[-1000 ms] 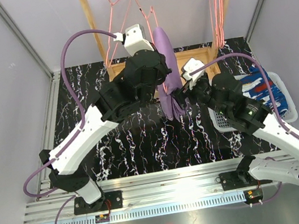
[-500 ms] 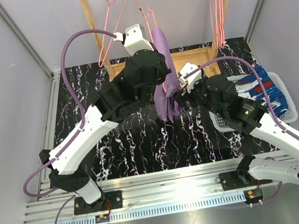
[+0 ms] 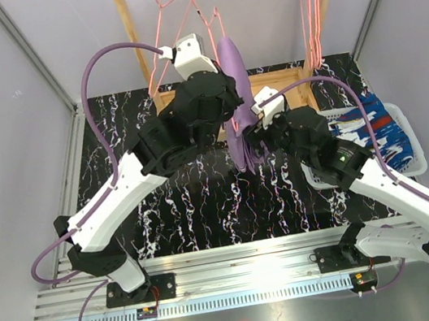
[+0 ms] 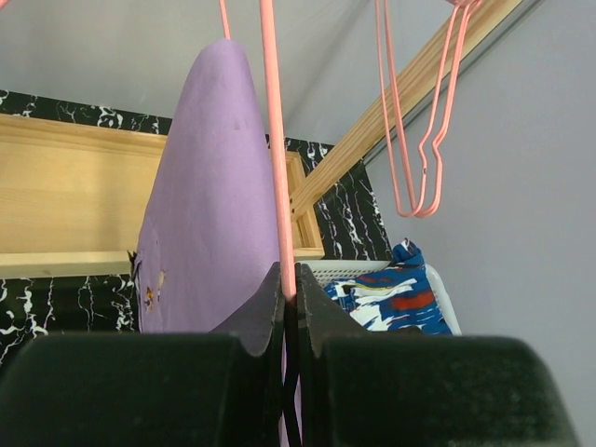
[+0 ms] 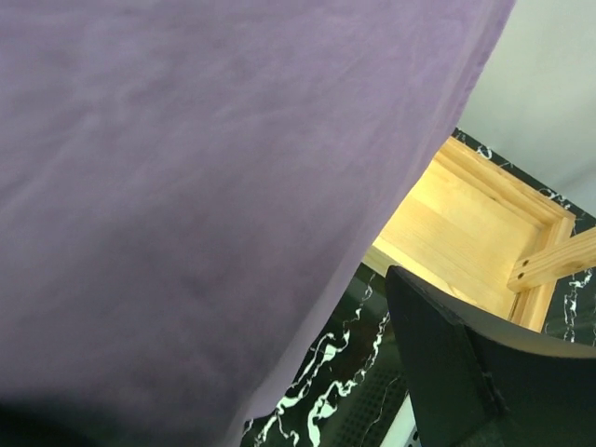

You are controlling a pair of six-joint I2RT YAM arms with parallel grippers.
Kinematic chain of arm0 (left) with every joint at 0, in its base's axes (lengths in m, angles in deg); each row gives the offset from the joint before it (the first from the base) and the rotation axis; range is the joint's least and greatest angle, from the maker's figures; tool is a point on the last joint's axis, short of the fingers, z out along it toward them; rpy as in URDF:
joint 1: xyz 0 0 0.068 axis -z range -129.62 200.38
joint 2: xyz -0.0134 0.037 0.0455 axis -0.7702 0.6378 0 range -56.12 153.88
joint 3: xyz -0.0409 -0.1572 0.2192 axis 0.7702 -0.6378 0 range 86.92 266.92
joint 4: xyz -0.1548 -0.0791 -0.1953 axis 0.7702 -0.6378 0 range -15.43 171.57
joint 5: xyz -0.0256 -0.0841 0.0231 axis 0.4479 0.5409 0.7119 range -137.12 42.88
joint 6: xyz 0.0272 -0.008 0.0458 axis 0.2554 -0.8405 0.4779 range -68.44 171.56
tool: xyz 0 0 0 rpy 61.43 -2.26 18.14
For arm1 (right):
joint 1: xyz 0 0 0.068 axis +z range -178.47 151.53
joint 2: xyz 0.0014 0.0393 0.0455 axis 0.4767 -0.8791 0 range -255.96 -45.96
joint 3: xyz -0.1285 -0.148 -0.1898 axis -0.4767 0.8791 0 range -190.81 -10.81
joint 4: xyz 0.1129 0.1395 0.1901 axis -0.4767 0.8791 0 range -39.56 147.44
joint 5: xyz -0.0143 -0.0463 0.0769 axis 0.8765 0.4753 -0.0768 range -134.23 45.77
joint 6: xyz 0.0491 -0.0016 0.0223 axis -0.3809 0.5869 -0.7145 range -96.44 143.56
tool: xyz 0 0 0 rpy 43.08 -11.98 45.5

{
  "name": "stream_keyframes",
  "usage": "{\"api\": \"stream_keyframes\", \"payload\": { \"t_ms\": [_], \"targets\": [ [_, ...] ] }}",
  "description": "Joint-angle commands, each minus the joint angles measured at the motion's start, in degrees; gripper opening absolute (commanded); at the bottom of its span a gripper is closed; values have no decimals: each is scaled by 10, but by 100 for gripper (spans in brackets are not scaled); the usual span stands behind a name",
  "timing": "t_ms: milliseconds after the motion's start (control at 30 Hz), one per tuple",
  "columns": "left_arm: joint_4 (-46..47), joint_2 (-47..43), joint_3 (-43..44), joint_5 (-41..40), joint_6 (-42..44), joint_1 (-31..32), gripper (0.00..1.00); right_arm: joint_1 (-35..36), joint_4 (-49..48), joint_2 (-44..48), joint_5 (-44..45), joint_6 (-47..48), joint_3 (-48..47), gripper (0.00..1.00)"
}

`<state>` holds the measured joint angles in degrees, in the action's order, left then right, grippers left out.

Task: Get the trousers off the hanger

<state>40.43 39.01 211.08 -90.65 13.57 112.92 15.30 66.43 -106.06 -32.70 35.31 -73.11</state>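
The lilac trousers (image 3: 236, 95) hang on a pink wire hanger (image 3: 216, 24) from the wooden rack. My left gripper (image 3: 222, 110) is shut on that hanger's wire (image 4: 277, 186), right beside the lilac cloth (image 4: 209, 233). My right gripper (image 3: 250, 134) is at the trousers' lower part. In the right wrist view the lilac cloth (image 5: 205, 186) fills the left and middle of the frame and one black finger (image 5: 466, 363) stands well apart on the right; the other finger is hidden. The dark blue patterned trousers (image 3: 374, 127) lie in the white basket (image 3: 315, 172).
The wooden rack (image 3: 130, 34) stands at the back, its base frame (image 3: 288, 81) on the black marbled table. Empty pink hangers hang at its left (image 3: 164, 29) and right (image 3: 310, 4). Grey walls close in both sides.
My right gripper has moved down and a little left against the lilac trousers. The trousers' lower end swung left and back. My left gripper has stayed shut on the hanger wire.
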Motion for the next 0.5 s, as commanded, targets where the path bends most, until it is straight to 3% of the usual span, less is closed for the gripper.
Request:
{"api": "stream_keyframes", "payload": {
  "t_ms": [0,133,300,467],
  "targets": [
    [80,-50,17,-3,-19,-3,0,2,-76,-2,52,-20,0,82],
    [83,-55,13,0,-27,-3,0,2,-178,4,65,12,33,72],
    [79,-56,17,-5,-27,-2,0,2,-233,11,54,64,41,70],
    [81,-53,21,5,-33,-2,0,2,-306,8,-31,106,60,69]
  ]
}}
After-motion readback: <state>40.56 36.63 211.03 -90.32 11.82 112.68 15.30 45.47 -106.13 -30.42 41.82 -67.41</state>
